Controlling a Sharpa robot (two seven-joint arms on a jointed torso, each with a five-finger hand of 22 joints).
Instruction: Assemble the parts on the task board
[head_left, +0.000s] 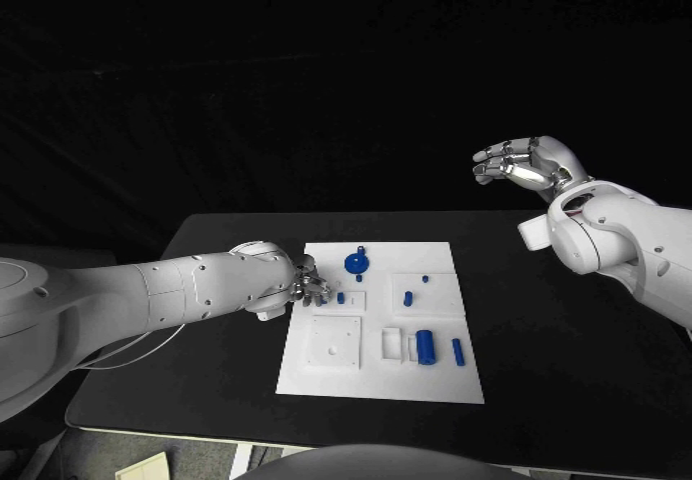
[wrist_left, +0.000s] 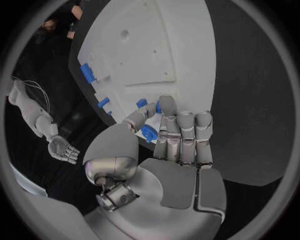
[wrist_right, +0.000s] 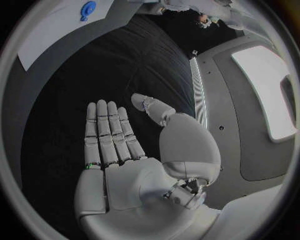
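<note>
One task board (head_left: 378, 375), about seven blue parts (head_left: 426, 346).

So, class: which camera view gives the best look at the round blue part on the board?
The head view: the round blue part lies whole and unobstructed near the far edge of the board, in front of the left hand. The right wrist view catches it small and bent at the circle's rim. In the left wrist view I cannot pick it out.

Matte black rectangular counter (head_left: 548, 340). Flat white rectangular task board (head_left: 325, 375) lies directly on it, roughly mid-counter, running toward the near edge, slightly skewed.
</note>
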